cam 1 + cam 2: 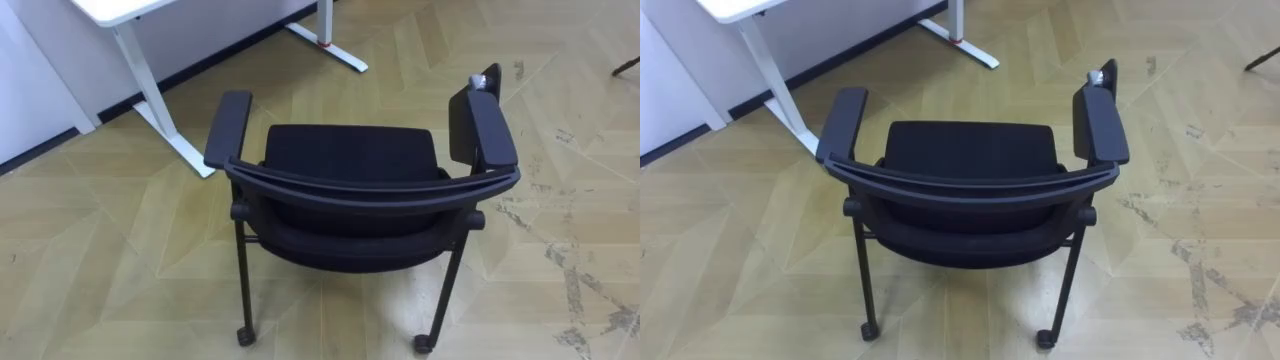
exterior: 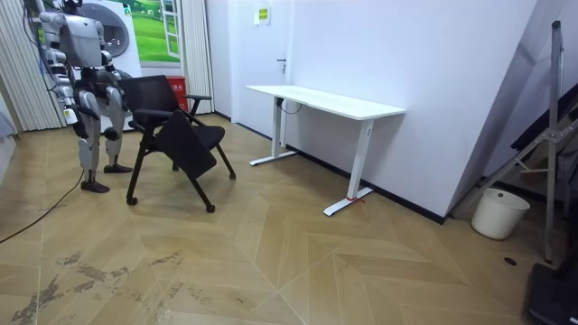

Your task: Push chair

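A black chair [image 1: 350, 150] with armrests and small wheels stands on the wood floor right below me, its curved backrest [image 1: 370, 185] nearest and its seat facing away. In the room view I stand just behind the chair [image 2: 176, 126], at the room view's left. My right hand [image 2: 79, 125] hangs low at my side, and my left hand [image 2: 119, 101] is by the chair's back. They are too small there to read.
A white desk [image 1: 130, 10] on white legs stands ahead to the left, with one foot [image 1: 330, 45] beyond the chair. In the room view the desk [image 2: 325, 101] lines the white wall, with a white bucket [image 2: 499, 212] and a metal stand [image 2: 551, 135] further right.
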You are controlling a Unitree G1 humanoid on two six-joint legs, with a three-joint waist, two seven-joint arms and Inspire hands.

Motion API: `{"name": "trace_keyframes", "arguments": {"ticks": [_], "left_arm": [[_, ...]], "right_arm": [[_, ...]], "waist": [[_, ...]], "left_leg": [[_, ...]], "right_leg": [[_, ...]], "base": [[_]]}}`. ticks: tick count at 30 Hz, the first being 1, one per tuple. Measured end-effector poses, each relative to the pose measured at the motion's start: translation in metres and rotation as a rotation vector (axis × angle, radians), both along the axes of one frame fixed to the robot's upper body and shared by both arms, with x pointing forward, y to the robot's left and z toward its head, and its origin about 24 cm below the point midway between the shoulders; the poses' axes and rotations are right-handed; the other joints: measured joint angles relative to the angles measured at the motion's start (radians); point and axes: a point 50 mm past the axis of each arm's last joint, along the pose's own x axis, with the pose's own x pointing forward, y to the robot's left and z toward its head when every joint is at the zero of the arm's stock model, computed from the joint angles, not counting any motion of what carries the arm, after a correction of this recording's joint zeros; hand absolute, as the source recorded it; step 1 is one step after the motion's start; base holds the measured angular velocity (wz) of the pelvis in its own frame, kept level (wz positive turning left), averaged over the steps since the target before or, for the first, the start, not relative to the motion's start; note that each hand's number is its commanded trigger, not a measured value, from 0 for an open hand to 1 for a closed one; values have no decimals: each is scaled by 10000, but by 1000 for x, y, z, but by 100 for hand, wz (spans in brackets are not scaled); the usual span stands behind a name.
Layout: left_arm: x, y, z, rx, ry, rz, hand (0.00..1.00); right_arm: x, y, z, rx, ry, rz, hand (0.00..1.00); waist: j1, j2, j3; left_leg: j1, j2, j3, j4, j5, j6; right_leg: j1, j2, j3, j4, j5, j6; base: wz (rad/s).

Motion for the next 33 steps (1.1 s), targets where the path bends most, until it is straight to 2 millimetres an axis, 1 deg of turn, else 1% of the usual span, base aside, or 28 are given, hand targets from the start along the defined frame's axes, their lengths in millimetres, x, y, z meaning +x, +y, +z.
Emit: {"name": "trace_keyframes", "arguments": {"ticks": [7, 10, 12, 14, 19, 21, 23, 24, 28, 29, 30, 31, 33], "left_arm": [[-1, 1, 0, 16, 19, 36, 0], [-4, 1, 0, -26, 91, 151, 0], [-7, 1, -1, -149, 151, 518, 0], [-9, 1, -1, -236, 188, 687, 0], [-13, 1, -2, -429, 176, 1217, 0], [-16, 1, -2, -479, 188, 1467, 0], [-19, 1, -2, -584, 151, 2019, 0], [-23, 2, -2, -659, 142, 2483, 0], [-35, 4, -2, -767, 192, 3710, 0], [-38, 6, -2, -742, 185, 4094, 0], [-40, 8, -2, -670, 147, 4575, 0], [-41, 10, -2, -598, 140, 4810, 0], [-46, 16, 0, -219, 173, 5574, 0]], "right_arm": [[1, 1, 0, 189, -68, 40, 0], [-1, 1, 0, 297, 9, -244, 0], [-2, 1, -1, 346, 91, -335, 0], [-3, 1, -1, 400, 180, -401, 0], [-9, 1, -1, 555, 235, -692, 0], [-9, 1, -1, 554, 241, -707, 0], [-11, 1, -2, 576, 250, -808, 0], [-16, 1, -2, 588, 336, -961, 0], [-18, 0, -2, 467, 403, -1117, 0], [-18, 0, -2, 436, 415, -1136, 0], [-20, 0, -2, 432, 439, -1191, 0], [-20, 0, -2, 426, 445, -1204, 0], [-23, -1, -2, 422, 490, -1318, 0]], "waist": [[40, -48, 5], [61, -46, 5], [54, -52, 13], [62, -53, 22], [216, -66, 24], [217, -97, 38], [189, -106, 20], [196, -155, 9], [228, -167, 7], [248, -184, 6], [270, -128, -7], [299, -166, -11], [396, -146, -20]], "left_leg": [[3, -2, -28, -16, 0, 0], [1, -3, -86, 28, 0, 0], [2, -4, -210, 41, 0, 0], [5, -6, -241, 46, 0, 0], [-9, -13, -335, 80, 0, 0], [-8, -14, -365, 73, 0, 0], [-2, -16, -439, 79, 0, 0], [14, -14, -464, 72, 0, -1], [23, -21, -477, 73, 0, 0], [24, -24, -490, 71, 0, 0], [25, -24, -491, 68, 0, -1], [27, -24, -491, 66, 0, -1], [52, -24, -506, 57, -1, 0]], "right_leg": [[1, 4, -3, -6, -1, 1], [44, -5, -121, -3, 0, 0], [87, -2, -133, -12, -1, 1], [140, -2, -172, -47, -1, 2], [219, -2, -242, -152, -1, -1], [230, -1, -261, -150, -1, -1], [293, -3, -394, -159, -1, -1], [310, -2, -414, -161, -2, 0], [330, -5, -425, -161, -1, 0], [336, -5, -418, -162, -2, 0], [338, -3, -398, -168, -2, 1], [337, -3, -391, -168, -2, 1], [349, -3, -385, -166, -2, 1]], "base": [[0], [5], [8], [8], [3], [2], [10], [9], [1], [0], [0], [0], [0]]}}
